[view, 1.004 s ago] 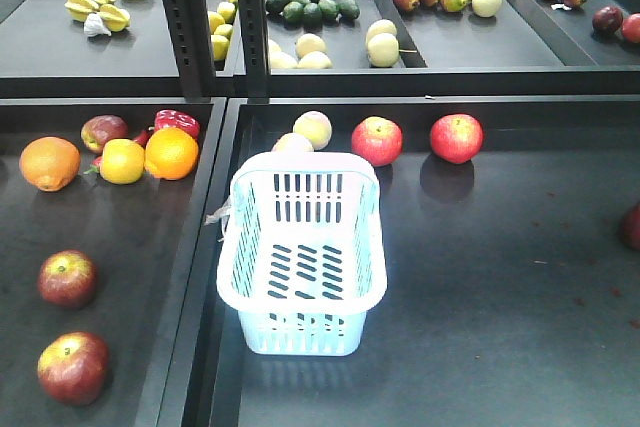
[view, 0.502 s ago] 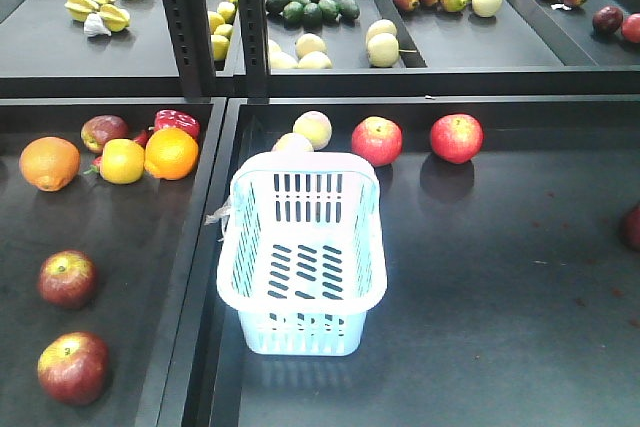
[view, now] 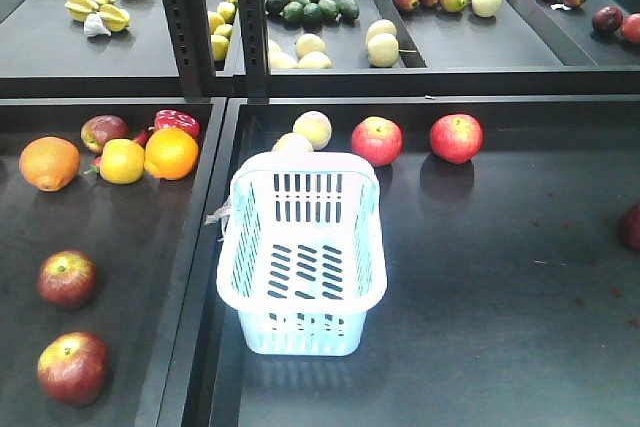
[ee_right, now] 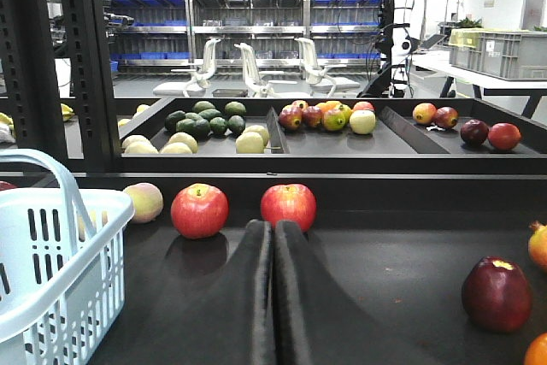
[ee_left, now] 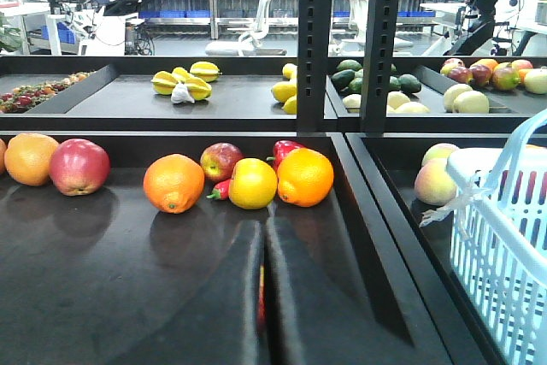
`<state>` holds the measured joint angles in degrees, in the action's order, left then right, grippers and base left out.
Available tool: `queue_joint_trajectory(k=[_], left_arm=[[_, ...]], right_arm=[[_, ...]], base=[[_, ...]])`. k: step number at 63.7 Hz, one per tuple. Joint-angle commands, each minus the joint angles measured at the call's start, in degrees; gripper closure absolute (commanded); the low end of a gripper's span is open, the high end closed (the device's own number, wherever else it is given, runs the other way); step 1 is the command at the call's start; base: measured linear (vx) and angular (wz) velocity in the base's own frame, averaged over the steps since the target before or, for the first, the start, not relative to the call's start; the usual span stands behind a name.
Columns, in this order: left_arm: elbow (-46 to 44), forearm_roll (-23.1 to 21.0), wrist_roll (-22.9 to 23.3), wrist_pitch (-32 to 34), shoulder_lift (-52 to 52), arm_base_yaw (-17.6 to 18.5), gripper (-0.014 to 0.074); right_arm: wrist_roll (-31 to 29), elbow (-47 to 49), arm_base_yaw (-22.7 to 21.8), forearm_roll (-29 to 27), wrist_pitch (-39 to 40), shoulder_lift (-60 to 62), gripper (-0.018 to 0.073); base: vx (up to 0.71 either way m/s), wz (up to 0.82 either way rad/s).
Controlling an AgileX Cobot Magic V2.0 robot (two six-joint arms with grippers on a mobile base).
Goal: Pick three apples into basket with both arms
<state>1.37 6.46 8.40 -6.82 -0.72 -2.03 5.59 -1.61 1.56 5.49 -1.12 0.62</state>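
The pale blue basket (view: 300, 332) stands empty at the left of the right-hand tray. Two red apples (view: 377, 140) (view: 456, 137) lie behind it near the back wall. Two darker red apples (view: 67, 278) (view: 72, 367) lie at the front of the left tray. Neither arm shows in the front view. My left gripper (ee_left: 261, 226) is shut low over the left tray, pointing at a yellow fruit (ee_left: 252, 183); a red-yellow sliver shows through the slit between its fingers. My right gripper (ee_right: 273, 225) is shut, aimed between the two red apples (ee_right: 199, 210) (ee_right: 288, 205).
Oranges (view: 171, 152) (view: 49, 163), a yellow fruit (view: 122, 161) and a red apple (view: 104, 131) cluster at the left tray's back. Pale peaches (view: 313, 129) sit behind the basket. A dark red apple (ee_right: 497, 294) lies at the right. A black divider (view: 200, 277) separates the trays; upper shelves hold more fruit.
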Motion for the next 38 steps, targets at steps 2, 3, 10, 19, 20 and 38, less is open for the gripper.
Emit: queue_joint_trajectory(k=[2,3,10,19,20,38], left_arm=[[1.4,0.0,0.1,4.2,-0.2,0.1,0.0603],[1.4,0.0,0.1,4.3,-0.2,0.1,0.0603],[1.4,-0.8,2.8,4.6,-0.2,0.1,0.0603],[1.4,-13.8,17.3,6.3,-0.2,0.1,0.0603],[1.4,-15.8,19.4,6.5,-0.2,0.1,0.0603],[0.8,-32.4,28.2,8.6,-0.2,0.1,0.0603]], right_arm=[[-0.1,-0.9,-0.3,0.3,4.0,0.6,0.0564],[-0.1,-0.9,-0.3,0.3,4.0,0.6,0.0564],[-0.1,-0.9,-0.3,0.3,4.0,0.6,0.0564],[-0.1,-0.9,-0.3,0.3,4.0,0.6,0.0564],[-0.1,-0.9,-0.3,0.3,4.0,0.6,0.0564],[-0.1,-0.9,-0.3,0.3,4.0,0.6,0.0564]], base=[[0.00,0.00],[0.00,0.00],[0.00,0.00],[0.00,0.00],[0.00,0.00],[0.00,0.00]])
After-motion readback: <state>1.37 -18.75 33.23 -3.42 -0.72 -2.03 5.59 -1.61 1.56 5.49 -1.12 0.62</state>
